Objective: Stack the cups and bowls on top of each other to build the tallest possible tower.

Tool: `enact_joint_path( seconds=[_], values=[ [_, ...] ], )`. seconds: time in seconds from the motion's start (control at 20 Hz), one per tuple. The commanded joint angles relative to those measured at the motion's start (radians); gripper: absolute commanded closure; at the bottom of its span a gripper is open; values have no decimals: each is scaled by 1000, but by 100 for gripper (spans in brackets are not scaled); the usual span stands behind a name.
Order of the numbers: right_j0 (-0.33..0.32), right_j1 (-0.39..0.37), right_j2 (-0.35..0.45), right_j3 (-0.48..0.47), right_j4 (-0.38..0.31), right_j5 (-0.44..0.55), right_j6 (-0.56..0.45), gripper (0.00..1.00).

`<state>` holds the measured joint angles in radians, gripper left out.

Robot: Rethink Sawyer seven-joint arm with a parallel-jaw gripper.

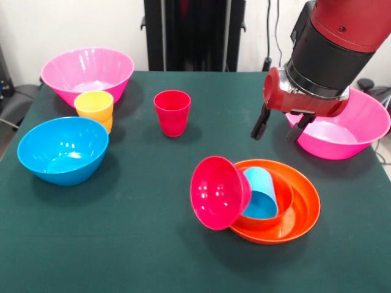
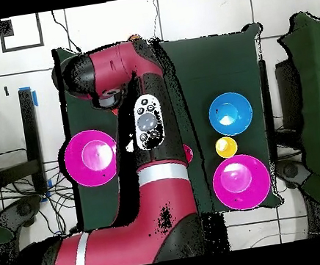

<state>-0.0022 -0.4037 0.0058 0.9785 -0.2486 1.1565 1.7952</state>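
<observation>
Black two-fingered claw (image 1: pixel 276 129) on a red and black arm (image 1: pixel 327 55): fingers spread apart, nothing between them, hanging above the dark green desk (image 1: pixel 122 244) near its far right corner. Pink bowl, large (image 1: pixel 342 131): just beside the claw on its right, at the desk's right edge, partly covered by the arm's wrist in the front view; empty as far as can be seen. Wide shallow orange bowl (image 1: pixel 302 210): nearer the front edge than the claw, right of the desk's centre, upright. Small orange bowl (image 1: pixel 278 213): nested inside the shallow one. Blue cup (image 1: pixel 259 192): lying on its side within the small orange bowl, mouth turned toward the front edge. Crimson bowl (image 1: pixel 217 192): tipped on edge, leaning against the left rim of the orange bowls, hollow facing front-left; it stands in front of the blue cup's left side. Red cup (image 1: pixel 172 113): upright, alone, near the desk's middle toward the far edge, well left of the claw. Yellow cup (image 1: pixel 94 105): upright, seated in an orange cup (image 1: pixel 105 124) of which only a lower band shows. Second large pink bowl (image 1: pixel 87 73): far left corner, directly behind the yellow cup. Blue bowl (image 1: pixel 62 149): left edge, just in front of the yellow cup, upright and empty. In the overhead view the arm covers the desk's middle.
</observation>
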Motion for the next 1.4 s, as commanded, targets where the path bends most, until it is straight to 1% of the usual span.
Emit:
enact_joint_path(
  seconds=[0.05,0.25,0.35,0.45,0.6,0.75,0.9,1.2,1.35,1.4],
  values=[
    [-19,-5,67,26,13,74,-30,0],
    [-20,-2,66,23,9,63,-31,0],
    [-22,5,66,19,-10,-7,-36,0],
    [-28,23,64,29,-30,-106,-23,0],
    [-47,44,74,50,-38,-185,-30,0],
    [-56,45,64,62,-55,-202,-55,0],
    [-70,49,64,83,-63,-251,-69,0],
    [-88,51,68,113,-58,-301,-85,0],
    [-92,50,68,124,-52,-302,-82,0],
    [-91,47,64,127,-46,-285,-72,0]
  ],
)
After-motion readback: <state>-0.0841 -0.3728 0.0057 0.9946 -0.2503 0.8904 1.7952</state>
